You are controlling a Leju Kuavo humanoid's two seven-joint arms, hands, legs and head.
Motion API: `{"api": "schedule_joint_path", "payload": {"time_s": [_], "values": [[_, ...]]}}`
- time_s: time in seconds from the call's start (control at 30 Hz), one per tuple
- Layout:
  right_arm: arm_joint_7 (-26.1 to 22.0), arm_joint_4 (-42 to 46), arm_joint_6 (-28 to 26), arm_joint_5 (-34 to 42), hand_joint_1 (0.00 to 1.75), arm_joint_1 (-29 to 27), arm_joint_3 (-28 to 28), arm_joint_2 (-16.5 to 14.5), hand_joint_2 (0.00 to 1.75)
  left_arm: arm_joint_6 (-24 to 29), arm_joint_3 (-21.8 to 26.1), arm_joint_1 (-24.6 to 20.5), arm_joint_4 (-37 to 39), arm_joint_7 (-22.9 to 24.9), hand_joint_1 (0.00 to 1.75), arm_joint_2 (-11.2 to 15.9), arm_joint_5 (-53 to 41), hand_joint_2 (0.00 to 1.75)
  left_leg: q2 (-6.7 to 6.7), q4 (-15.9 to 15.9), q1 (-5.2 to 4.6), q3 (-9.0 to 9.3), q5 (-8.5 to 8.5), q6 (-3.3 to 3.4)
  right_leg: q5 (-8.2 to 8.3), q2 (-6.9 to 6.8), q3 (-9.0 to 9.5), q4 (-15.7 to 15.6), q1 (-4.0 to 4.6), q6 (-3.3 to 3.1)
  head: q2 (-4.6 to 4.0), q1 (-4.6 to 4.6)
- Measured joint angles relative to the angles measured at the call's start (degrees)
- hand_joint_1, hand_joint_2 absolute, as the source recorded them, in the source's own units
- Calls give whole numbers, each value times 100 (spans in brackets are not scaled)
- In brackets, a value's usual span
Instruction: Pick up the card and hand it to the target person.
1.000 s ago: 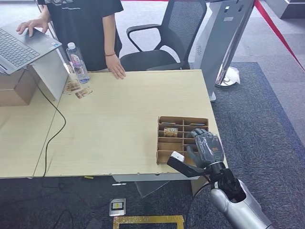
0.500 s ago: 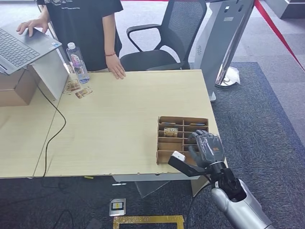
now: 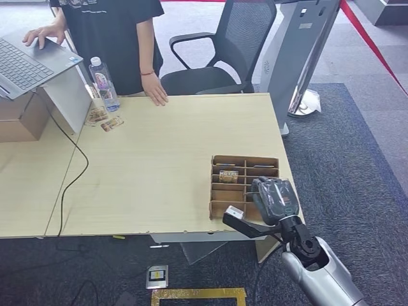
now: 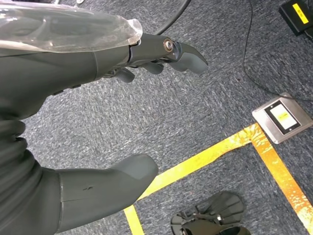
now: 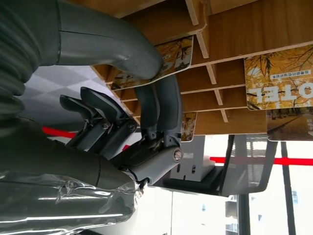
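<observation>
A brown cardboard divider box (image 3: 244, 161) stands at the table's near right corner. My right hand (image 3: 274, 199) reaches into its near right compartments. In the right wrist view my right hand (image 5: 147, 112) pinches a yellow autumn-print card (image 5: 175, 54) between the thumb and the dark fingers, with the card still inside its slot. Another card marked HOTEL (image 3: 228, 175) lies in a middle compartment, and the HOTEL card (image 5: 280, 83) is also close by in the wrist view. The person (image 3: 115, 32) stands at the far side, one hand (image 3: 156, 95) resting on the table. My left hand (image 4: 55, 78) hangs open above the carpet.
A water bottle (image 3: 104, 84), loose cards (image 3: 103, 119) and a raised laptop (image 3: 29, 60) sit at the far left, with a black cable (image 3: 72, 159) running across the table. An office chair (image 3: 226, 44) stands behind the table. The table edge (image 3: 168, 234) lies just below the box.
My right hand has sunk slightly into the box and its fingers have curled in tighter. The person and the table's things have stayed still.
</observation>
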State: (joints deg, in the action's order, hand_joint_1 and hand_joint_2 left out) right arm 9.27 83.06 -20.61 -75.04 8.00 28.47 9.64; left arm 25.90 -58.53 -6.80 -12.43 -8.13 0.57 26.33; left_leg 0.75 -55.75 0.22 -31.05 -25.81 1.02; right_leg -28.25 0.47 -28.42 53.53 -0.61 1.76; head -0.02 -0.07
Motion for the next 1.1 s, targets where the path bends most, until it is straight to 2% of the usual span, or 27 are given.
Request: {"api": "schedule_joint_path", "payload": {"time_s": [0.3, 0.5, 0.67, 0.8, 0.97, 1.1], "values": [[-33, 235, 253, -2, 175, -30, -9, 4, 175, 0, 0, 1, 0, -12, 0, 4, 9, 175, -1, -1, -1, 0, 0, 0, 0, 0, -2, 0, -1, 0, 0, 0], [-358, 877, 1277, 598, 175, -19, -93, 232, 175, -9, 0, 1, -1, -51, 0, 21, 25, 175, -1, -1, -1, 0, 0, 0, 0, 1, -4, 0, -1, 0, 0, 0], [-307, 1741, 2437, 1386, 175, 127, -228, 671, 175, -59, 0, 3, 1, -55, 0, 60, 27, 175, -2, -2, -2, 0, 0, 0, 1, 1, -4, 0, -2, 0, 0, 1], [32, 2534, 3100, 2398, 175, 522, -321, 1241, 175, -66, 0, 5, 0, -78, 0, 80, 45, 175, -4, -3, -6, 0, 0, 1, 3, 2, -4, 0, -4, 2, 0, 1], [330, 3314, 3343, 3260, 175, 1034, -458, 1807, 175, -66, 0, 7, 0, -110, 0, 85, 69, 175, -4, -4, -7, 1, 1, 1, 4, 5, -4, 0, -4, 5, 0, 1], [475, 3707, 3110, 3458, 175, 1270, -635, 2068, 175, -66, 0, 5, 0, -112, 0, 85, 49, 175, -4, -3, -6, 1, 0, 1, 4, 5, -4, 0, -3, 5, 0, 2]]}}
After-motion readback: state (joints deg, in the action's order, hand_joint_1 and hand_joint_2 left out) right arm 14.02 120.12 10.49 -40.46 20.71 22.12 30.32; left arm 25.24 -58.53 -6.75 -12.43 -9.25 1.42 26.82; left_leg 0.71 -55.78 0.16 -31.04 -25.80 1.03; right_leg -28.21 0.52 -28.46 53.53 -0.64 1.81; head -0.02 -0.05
